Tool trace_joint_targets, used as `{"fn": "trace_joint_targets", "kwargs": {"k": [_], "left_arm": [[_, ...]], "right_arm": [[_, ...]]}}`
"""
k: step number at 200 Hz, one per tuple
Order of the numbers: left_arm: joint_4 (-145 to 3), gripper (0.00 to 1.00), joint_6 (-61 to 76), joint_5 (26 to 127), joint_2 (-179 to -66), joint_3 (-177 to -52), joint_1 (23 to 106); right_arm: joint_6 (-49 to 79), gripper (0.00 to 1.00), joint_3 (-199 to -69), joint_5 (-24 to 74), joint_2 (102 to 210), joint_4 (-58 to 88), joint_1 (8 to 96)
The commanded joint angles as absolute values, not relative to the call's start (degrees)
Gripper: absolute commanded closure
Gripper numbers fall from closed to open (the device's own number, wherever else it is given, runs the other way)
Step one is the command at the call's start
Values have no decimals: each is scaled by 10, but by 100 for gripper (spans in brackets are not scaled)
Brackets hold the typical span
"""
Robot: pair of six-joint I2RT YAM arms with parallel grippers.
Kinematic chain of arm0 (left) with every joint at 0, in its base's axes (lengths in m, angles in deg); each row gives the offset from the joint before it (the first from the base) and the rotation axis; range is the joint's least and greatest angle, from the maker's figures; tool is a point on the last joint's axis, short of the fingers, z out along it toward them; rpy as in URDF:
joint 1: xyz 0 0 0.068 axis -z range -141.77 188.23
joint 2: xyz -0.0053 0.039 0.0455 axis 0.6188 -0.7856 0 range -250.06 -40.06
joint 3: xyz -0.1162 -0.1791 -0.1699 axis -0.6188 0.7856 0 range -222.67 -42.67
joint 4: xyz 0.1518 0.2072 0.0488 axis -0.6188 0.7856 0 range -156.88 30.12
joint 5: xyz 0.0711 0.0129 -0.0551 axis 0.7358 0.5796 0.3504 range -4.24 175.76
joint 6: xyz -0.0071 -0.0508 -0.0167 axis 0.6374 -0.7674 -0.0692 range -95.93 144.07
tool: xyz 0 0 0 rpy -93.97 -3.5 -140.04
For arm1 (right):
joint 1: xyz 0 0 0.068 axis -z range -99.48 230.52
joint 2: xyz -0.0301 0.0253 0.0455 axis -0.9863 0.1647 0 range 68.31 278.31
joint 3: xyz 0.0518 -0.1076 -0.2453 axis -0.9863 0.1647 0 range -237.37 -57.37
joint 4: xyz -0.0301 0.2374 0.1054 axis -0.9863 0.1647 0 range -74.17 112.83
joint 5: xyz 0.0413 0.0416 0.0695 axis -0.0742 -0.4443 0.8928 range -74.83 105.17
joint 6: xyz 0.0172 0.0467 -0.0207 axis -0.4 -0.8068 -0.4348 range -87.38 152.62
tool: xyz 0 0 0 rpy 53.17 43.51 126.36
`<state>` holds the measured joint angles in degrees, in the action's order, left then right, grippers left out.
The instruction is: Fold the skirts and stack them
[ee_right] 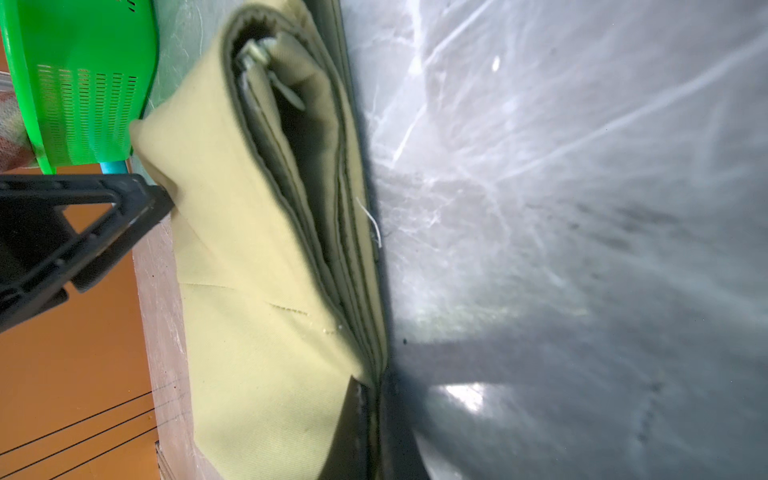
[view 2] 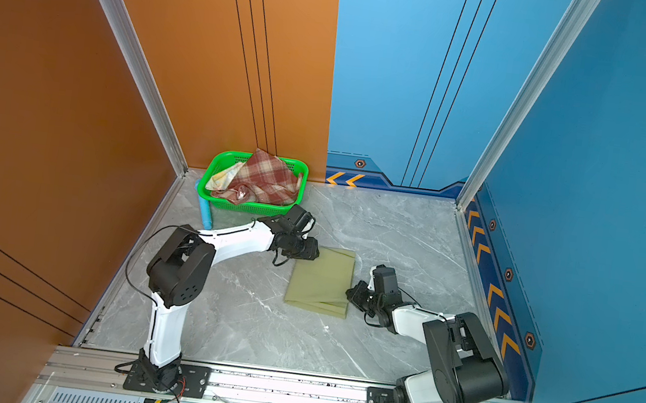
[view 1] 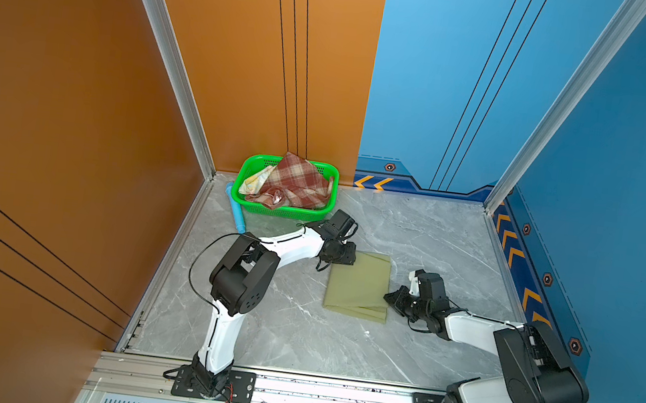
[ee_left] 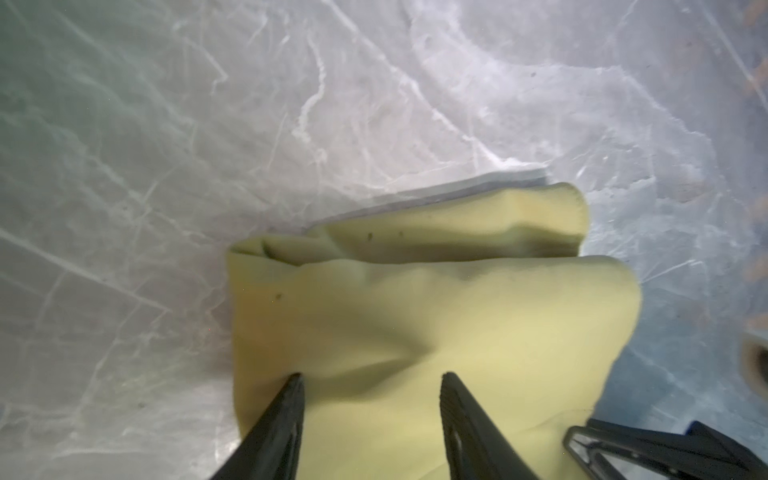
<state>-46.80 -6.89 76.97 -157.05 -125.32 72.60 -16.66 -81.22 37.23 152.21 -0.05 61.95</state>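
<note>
**A:** Where is the olive-green skirt?

**B:** It lies flat on the table in the middle of the scene. It is folded into a rectangle, with its layers showing along the near edge.

**A:** And the grippers?

**B:** The right gripper is pinched together on the skirt's right edge, towards the near corner. The left gripper is at the far-left corner. Its fingers are apart, the tips hover just above the cloth, and it has nothing clamped.

**A:** Why hold it that way?

**B:** My guess is that with 2 opposite corners covered, the arms can smooth or shift the bundle without the layers sliding open. The clamped side anchors it and the open side hovers over it.

**A:** And the other 2 skirts?

**B:** Both are crumpled in the green basket at the far left, against the wall. The plaid skirt is on top, and the floral skirt pokes out at its left. I'd say 1 of 3 is folded. Keeping the basket back there probably leaves room in the middle for folding.
</note>
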Motion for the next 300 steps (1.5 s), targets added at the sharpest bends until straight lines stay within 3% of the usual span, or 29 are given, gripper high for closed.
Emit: {"fn": "trace_joint_targets", "kwargs": {"k": [1, 34, 77, 137, 201, 257, 300], "left_arm": [[-482, 46, -71, 784, -1583, -1242, 720], [-472, 47, -68, 791, -1589, -1254, 722], [-457, 46, -67, 819, -1518, -1216, 738], [-457, 46, -105, 857, -1422, -1095, 826], [-474, 47, -143, 865, -1421, -1039, 885], [-424, 36, -102, 891, -1343, -1073, 852], [-392, 33, -80, 879, -1283, -1084, 804]], "right_arm": [[-153, 100, -786, 317, 1543, 151, 629], [-150, 100, -791, 312, 1526, 169, 633], [-145, 100, -795, 311, 1522, 180, 644], [-148, 100, -795, 313, 1522, 176, 660], [-169, 100, -791, 315, 1514, 165, 673], [-253, 100, -791, 323, 1505, 120, 715], [-302, 100, -835, 271, 1468, 145, 753]]}}
